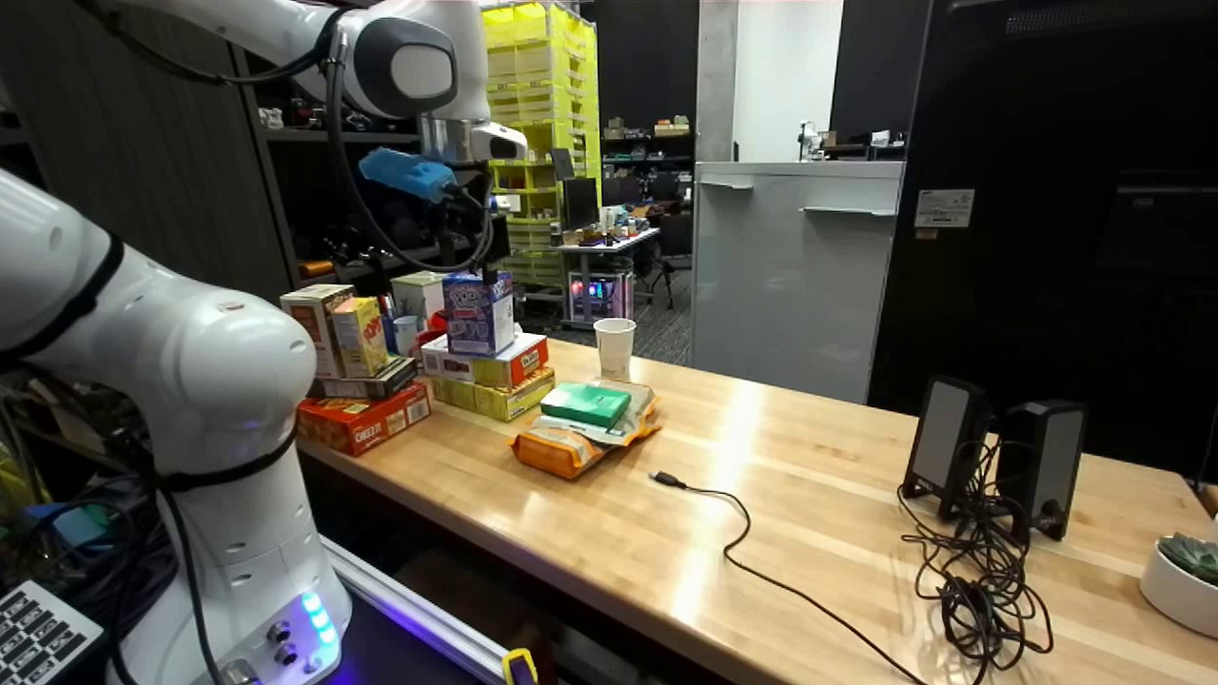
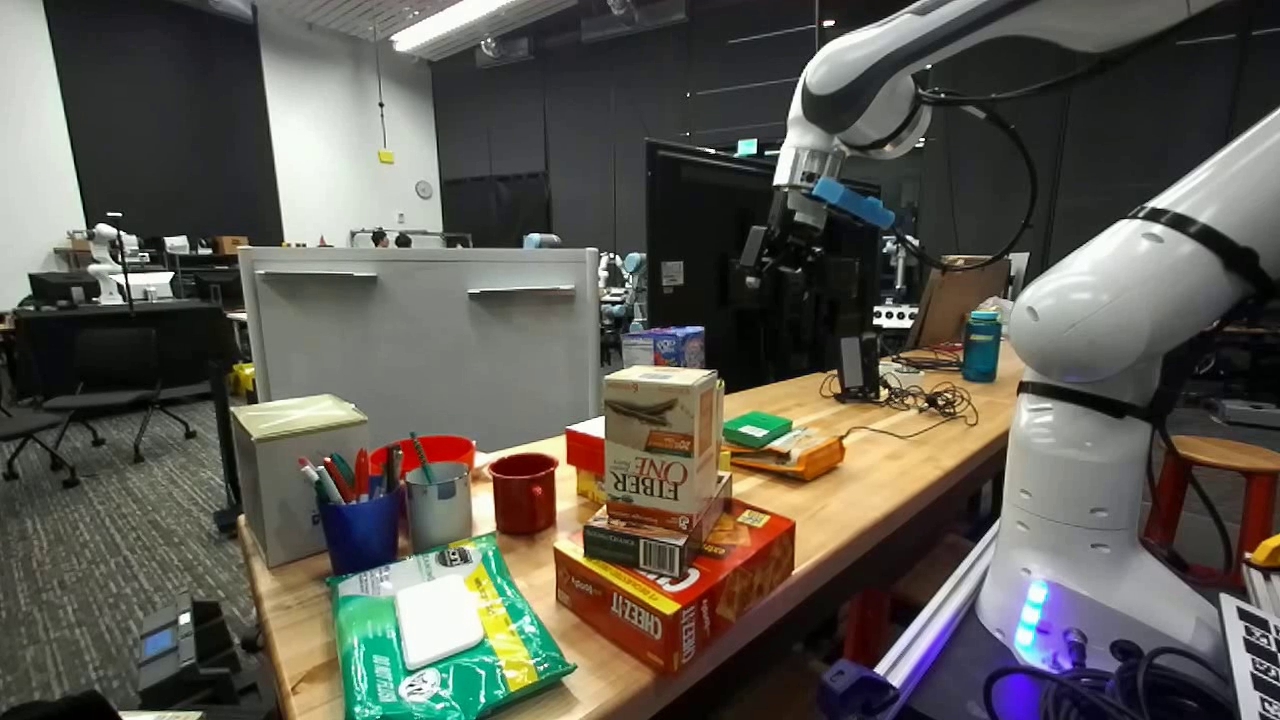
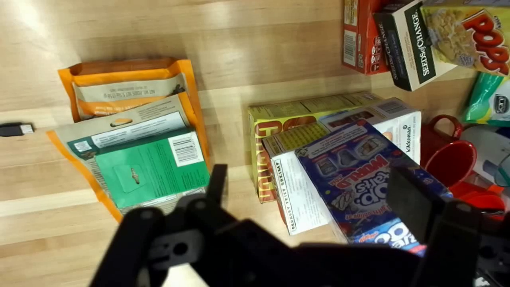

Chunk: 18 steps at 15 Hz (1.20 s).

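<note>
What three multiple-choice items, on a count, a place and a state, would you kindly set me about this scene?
1. How many speakers stand on the table?
A. one
B. two
C. four

2. Where is the Pop-Tarts box?
A. beside the speakers
B. under the table
C. on stacked boxes

3. How does the claw stand?
A. open, holding nothing
B. shut, holding nothing
C. shut on the Pop-Tarts box

1 B: two stand side by side in an exterior view.
2 C: it rests on top of them in an exterior view.
3 A: its fingers are wide apart in the wrist view, gripping nothing.

Open gap between orange pouch (image 3: pixel 131 92) and yellow box (image 3: pixel 279 118), Pop-Tarts box (image 3: pixel 350 177) high alongside
</note>
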Available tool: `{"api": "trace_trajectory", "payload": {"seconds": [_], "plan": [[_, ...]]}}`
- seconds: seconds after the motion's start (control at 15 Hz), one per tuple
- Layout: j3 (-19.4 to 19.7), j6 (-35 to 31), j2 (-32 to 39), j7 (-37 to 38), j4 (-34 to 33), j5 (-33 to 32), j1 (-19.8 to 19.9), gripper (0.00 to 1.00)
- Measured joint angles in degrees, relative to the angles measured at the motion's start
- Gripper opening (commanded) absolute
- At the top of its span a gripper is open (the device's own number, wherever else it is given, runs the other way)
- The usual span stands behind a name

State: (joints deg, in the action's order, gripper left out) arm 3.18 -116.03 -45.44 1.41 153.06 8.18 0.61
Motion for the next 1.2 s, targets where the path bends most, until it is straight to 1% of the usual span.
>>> {"api": "trace_trajectory", "payload": {"seconds": [0.27,0.47,0.8,0.93,1.2], "plan": [[0.0,-1.1,1.1,0.0,0.3,0.0,0.0,1.00],[-0.1,-4.0,3.3,0.0,1.4,-0.2,0.1,1.00],[0.2,-9.4,9.1,0.0,3.0,-0.5,1.2,1.00],[1.3,-10.0,11.1,-0.8,2.9,-0.5,1.6,1.00],[5.3,-10.0,13.6,-4.7,2.4,-0.5,2.6,1.00]]}}
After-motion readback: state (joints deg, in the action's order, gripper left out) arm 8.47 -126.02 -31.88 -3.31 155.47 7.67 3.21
